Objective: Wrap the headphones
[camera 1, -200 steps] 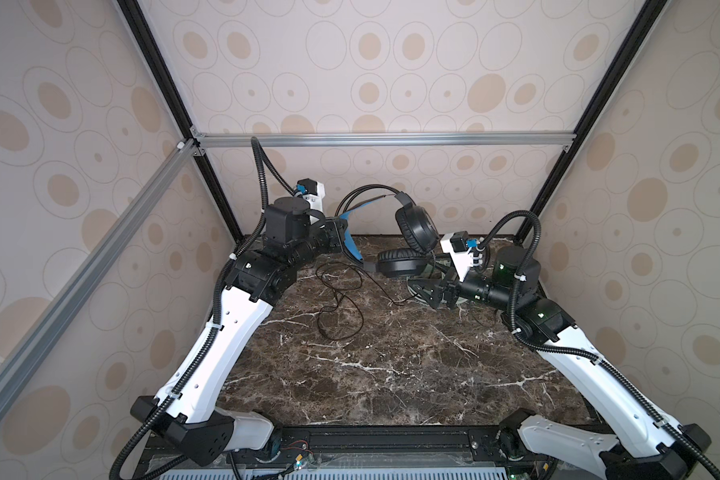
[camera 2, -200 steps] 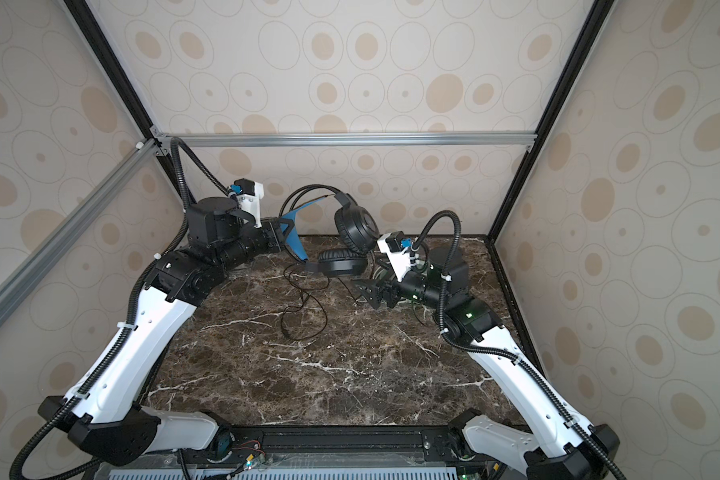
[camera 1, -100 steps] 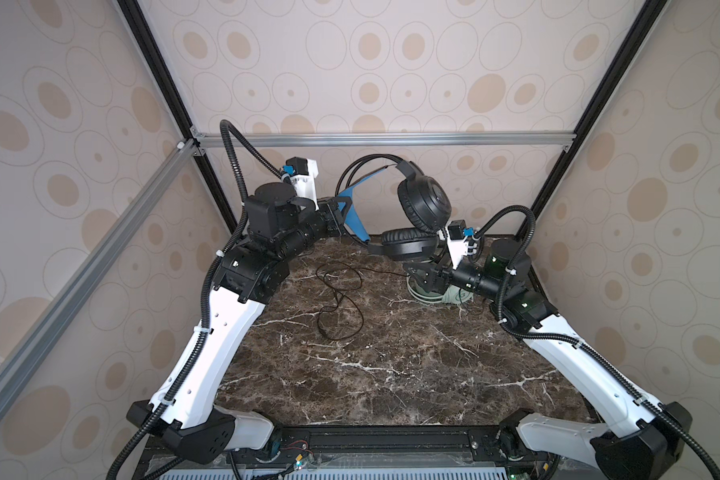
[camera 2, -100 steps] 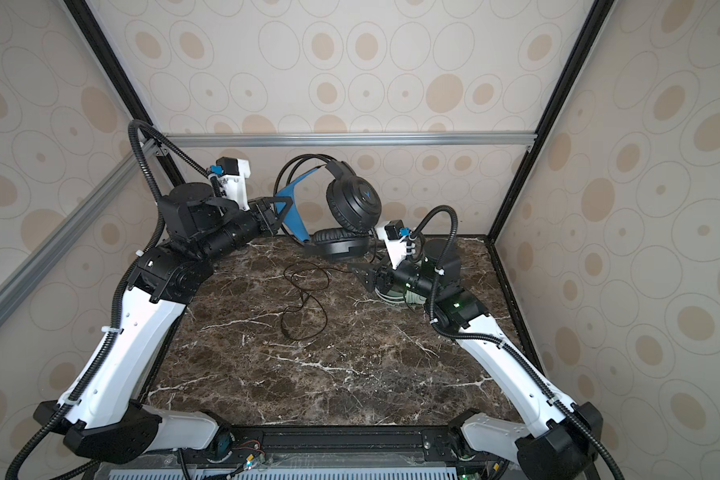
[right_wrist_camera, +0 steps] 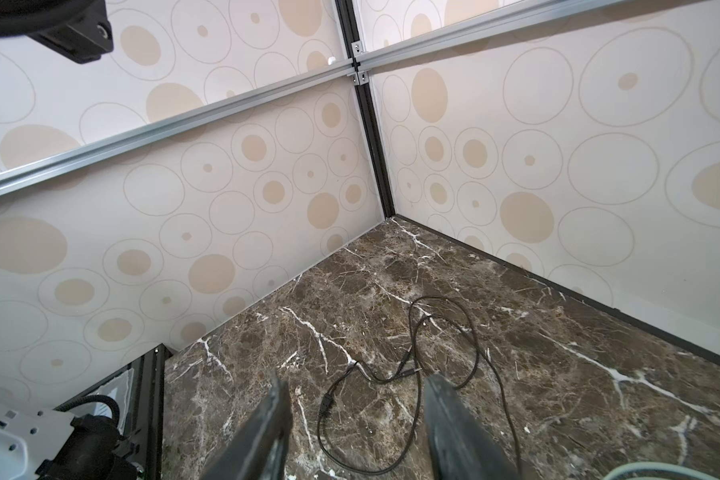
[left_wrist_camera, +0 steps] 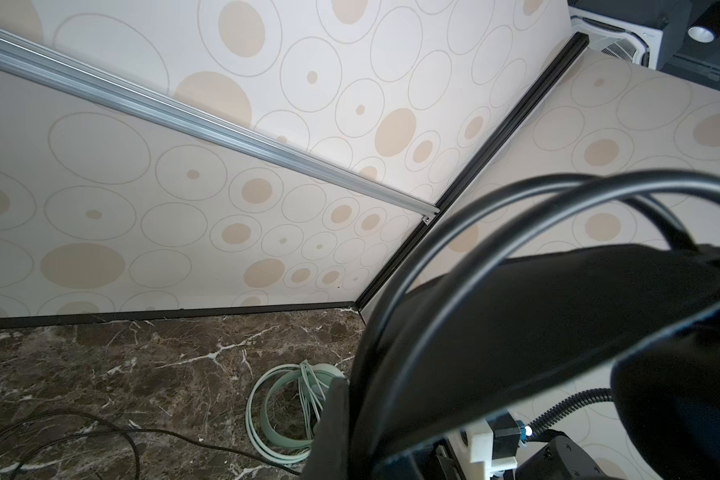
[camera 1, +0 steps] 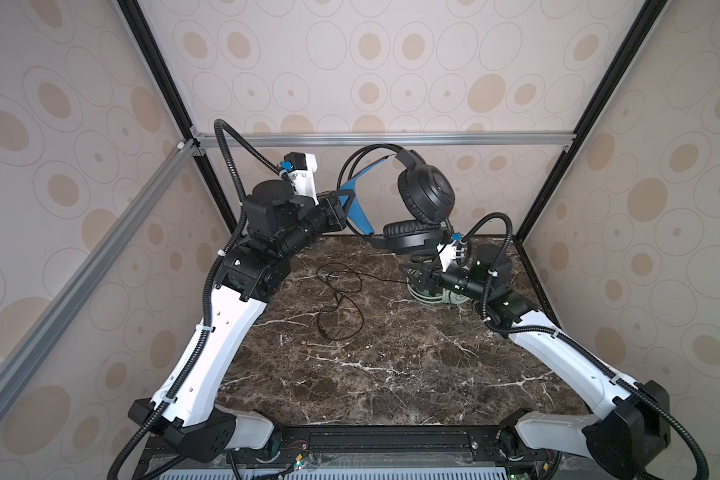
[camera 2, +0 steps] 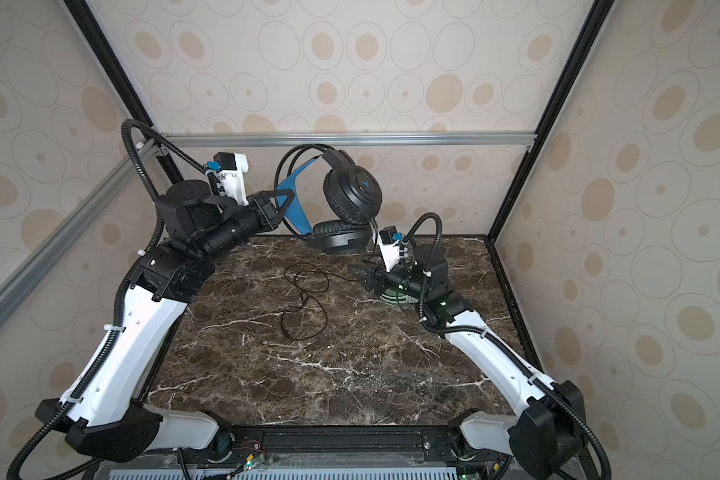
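The left fingers [camera 1: 346,192] clamp the black headset [camera 1: 427,195] by its blue band, aloft at upper centre of the frame. The right fingers [right_wrist_camera: 267,432] stand half apart, empty, over the mint-green headset [camera 1: 454,299] lying right of centre on the desk [camera 1: 391,365].

Overhead stereo pair, wrist views near table [left_wrist_camera: 100,365]

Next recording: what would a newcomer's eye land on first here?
The black headphones, with a blue inner band, are held aloft at the back of the marble table by the left gripper. Below them a thin black cord sprawls in loose loops mid-table. At back right, the right gripper, fingers apart, hangs low by the mint-green headphones.
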Available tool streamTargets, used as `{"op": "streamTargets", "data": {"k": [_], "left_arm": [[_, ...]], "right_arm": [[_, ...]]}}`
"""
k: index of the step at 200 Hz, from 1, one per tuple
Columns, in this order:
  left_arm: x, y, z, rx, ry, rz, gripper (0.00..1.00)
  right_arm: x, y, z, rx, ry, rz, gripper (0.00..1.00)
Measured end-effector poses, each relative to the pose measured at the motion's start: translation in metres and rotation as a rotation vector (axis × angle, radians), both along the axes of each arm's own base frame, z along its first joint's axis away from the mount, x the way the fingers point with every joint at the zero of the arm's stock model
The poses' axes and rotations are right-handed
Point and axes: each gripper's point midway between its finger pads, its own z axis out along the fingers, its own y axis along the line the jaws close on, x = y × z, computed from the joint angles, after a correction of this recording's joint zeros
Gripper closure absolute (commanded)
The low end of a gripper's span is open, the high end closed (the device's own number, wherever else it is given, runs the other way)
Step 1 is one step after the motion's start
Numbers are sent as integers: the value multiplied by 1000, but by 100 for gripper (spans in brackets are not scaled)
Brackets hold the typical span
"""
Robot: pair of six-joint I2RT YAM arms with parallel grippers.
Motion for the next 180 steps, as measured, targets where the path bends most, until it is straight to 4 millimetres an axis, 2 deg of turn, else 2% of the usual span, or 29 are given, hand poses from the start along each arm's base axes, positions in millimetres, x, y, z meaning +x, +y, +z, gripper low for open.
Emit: {"op": "streamTargets", "data": {"k": [31, 57, 92, 136, 180], "left_arm": [[2, 3, 4, -23, -6, 8, 100], [5, 8, 6, -35, -5, 22, 100], [10, 17, 4, -60, -1, 65, 100], [17, 46, -9, -90, 15, 195, 100], [22, 79, -30, -91, 26, 368, 100]], "right_arm": [[4, 2, -20, -13, 28, 1, 53], [6, 2, -40, -37, 68, -2, 73], [6, -3, -43, -67, 57, -19, 100], [-7, -19, -45, -146, 49, -63, 100], [-33, -48, -46, -329, 37, -113, 100]]}}
